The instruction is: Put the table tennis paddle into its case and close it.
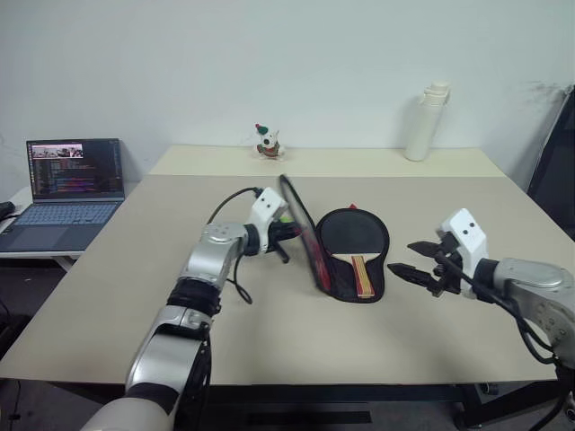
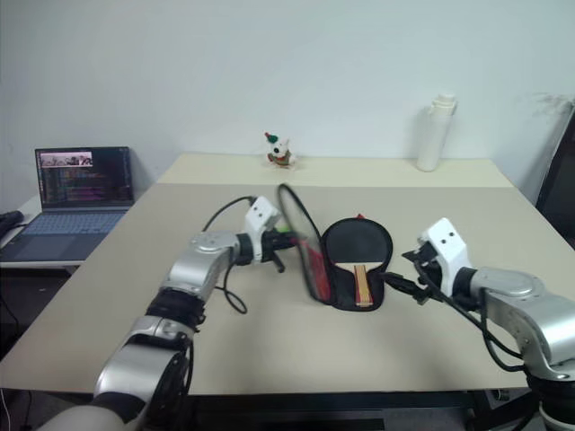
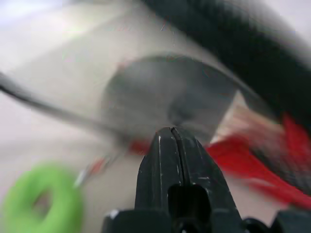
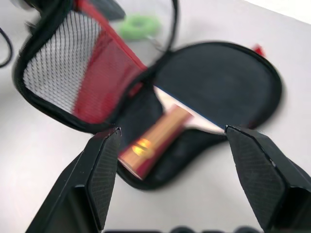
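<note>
On the table [image 1: 431, 305] the case [image 1: 352, 260] lies open, its soft lid [image 1: 301, 232] propped upright; the light, stiff paddle [image 1: 352, 244] rests inside; left gripper [image 1: 286, 232] clenched at the lid's edge, likely the best hold; right gripper [image 1: 415, 259] spread wide, empty.

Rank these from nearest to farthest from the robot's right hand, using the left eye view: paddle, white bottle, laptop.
Measured from the right hand:
1. Paddle: just to its left, lying in the open case.
2. White bottle: at the table's far edge, beyond the hand.
3. Laptop: off the table's left side, on a separate surface.
</note>
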